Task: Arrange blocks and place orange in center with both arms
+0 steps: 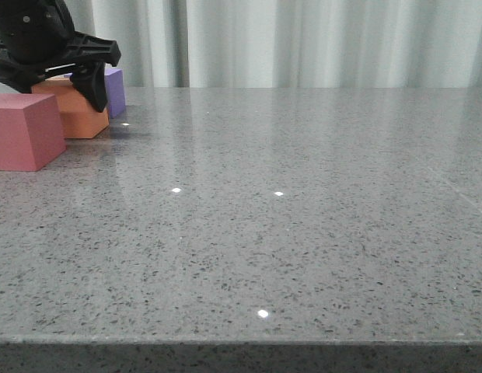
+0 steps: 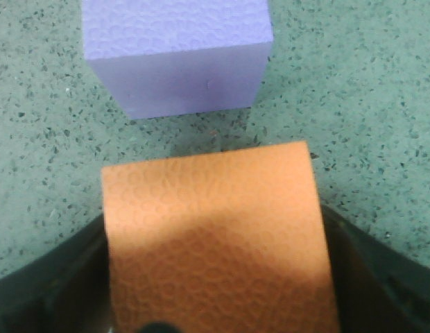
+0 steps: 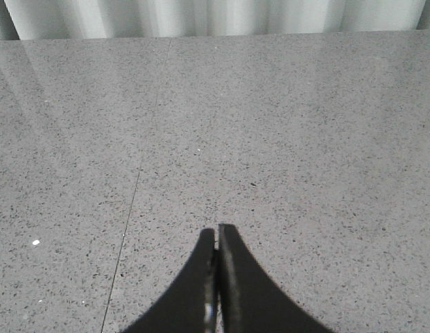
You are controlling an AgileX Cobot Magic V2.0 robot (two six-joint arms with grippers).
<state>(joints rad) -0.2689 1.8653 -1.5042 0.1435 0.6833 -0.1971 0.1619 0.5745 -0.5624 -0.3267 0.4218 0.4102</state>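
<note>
My left gripper is at the far left of the table, down over the orange cube. In the left wrist view the orange cube fills the space between my two fingers, which press against its two sides. The cube's base looks level with the table. The purple cube stands just behind it, apart by a small gap, and also shows in the left wrist view. The pinkish-red cube stands in front and to the left. My right gripper is shut and empty over bare table, out of the front view.
The grey speckled table runs wide to the right of the three cubes. A pale curtain hangs behind the far edge. The table's front edge is near the camera.
</note>
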